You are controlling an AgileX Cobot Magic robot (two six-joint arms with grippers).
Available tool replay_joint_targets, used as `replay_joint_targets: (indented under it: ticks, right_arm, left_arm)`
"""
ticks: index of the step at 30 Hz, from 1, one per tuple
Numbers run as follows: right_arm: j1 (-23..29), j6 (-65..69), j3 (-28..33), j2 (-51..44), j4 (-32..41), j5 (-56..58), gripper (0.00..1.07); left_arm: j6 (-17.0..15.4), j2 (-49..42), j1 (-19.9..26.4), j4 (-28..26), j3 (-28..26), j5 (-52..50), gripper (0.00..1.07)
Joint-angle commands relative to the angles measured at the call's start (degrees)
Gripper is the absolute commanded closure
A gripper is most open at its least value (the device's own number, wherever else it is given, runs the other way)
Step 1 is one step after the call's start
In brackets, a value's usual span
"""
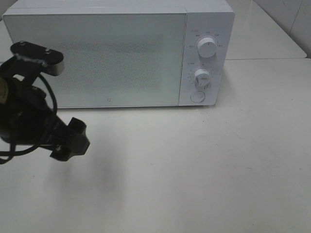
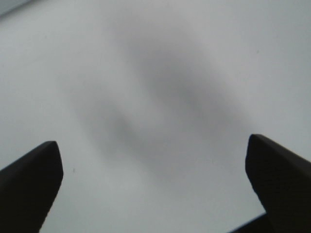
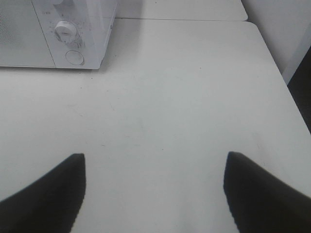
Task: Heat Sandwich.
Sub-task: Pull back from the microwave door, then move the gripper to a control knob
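Note:
The white microwave (image 1: 97, 58) stands at the back of the table with its door shut; in the right wrist view the microwave (image 3: 82, 48) shows only its corner with the dials. The sandwich is out of view in every frame. My left gripper (image 1: 73, 141) hovers over the table in front of the microwave's left end, open. In its own view the left gripper (image 2: 153, 143) has only bare white table between its black fingers (image 2: 34, 179). My right gripper (image 3: 155, 156) is open over bare table, well to the right of the microwave, and does not show in the exterior view.
The microwave's panel carries two round knobs (image 1: 207, 47) (image 1: 201, 77) and a round button (image 1: 197, 96) below them. A seam (image 1: 272, 59) splits the white table (image 1: 194, 170) behind the microwave's right side. The table's right edge (image 3: 284, 82) drops off beside a wall.

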Motion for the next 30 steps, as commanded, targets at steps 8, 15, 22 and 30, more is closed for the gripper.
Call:
replay_joint_targets:
  ticks: [8,15,22,30]
  right_arm:
    - [-0.3,0.3,0.1,-1.6,-0.1,-0.3,0.32]
    - [-0.3,0.3,0.1,-1.6,-0.1,-0.3,0.32]
    - [-0.3,0.3,0.1,-1.6,-0.1,-0.3,0.32]
    - [-0.3,0.3,0.1,-1.6,-0.1,-0.3,0.32]
  left_arm:
    - [-0.2,-8.7,8.4,-5.5,-2.0,15.3,0.09]
    - [7.4,-11.9,20.5,-10.3,-2.4,20.7,0.09]
    - [12.1,-14.5,35.6,-12.7,-2.5,28.6,0.09]
    - [12.5,-20.1,40.1,-12.0,-0.6,33.2,0.09]
